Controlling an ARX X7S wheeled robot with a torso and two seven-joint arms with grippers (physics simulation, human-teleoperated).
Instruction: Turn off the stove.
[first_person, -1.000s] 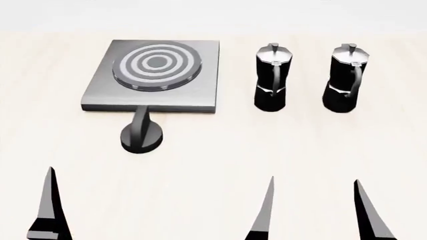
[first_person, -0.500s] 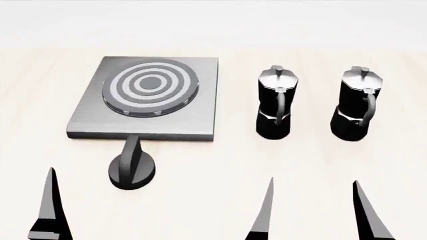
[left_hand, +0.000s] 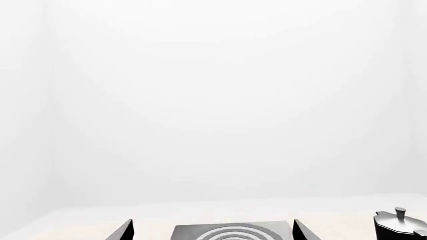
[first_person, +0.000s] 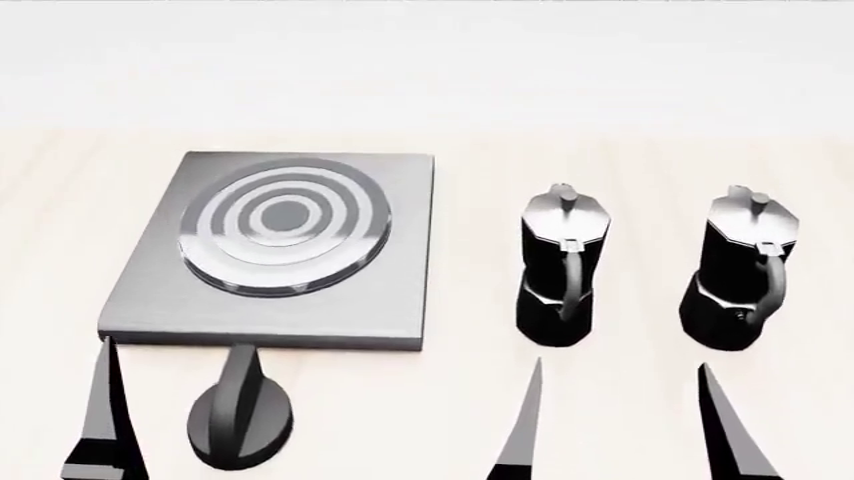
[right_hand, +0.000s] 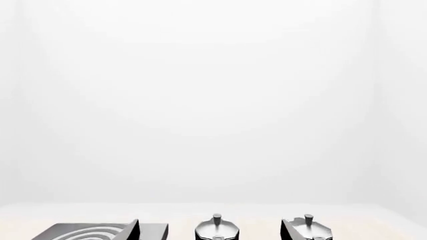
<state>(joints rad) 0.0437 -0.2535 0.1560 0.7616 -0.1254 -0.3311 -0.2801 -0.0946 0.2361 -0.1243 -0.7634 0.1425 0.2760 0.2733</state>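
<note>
On the pale wooden table ahead of you, the head view shows the stove lying flat at left, its burner rings concentric on the grey slab, and its black knob just off the near edge, raised bar pointing toward the slab. Two moka pots stand upright to the right, one nearer the stove, the other beyond it. Your right gripper hangs spread wide and empty before the pots; of your left gripper only one fingertip shows, beside the knob, so its spread cannot be told here. From the left wrist, two fingertips stand well apart, framing the stove's rings. From the right wrist, the parted fingers frame one pot's lid.
</note>
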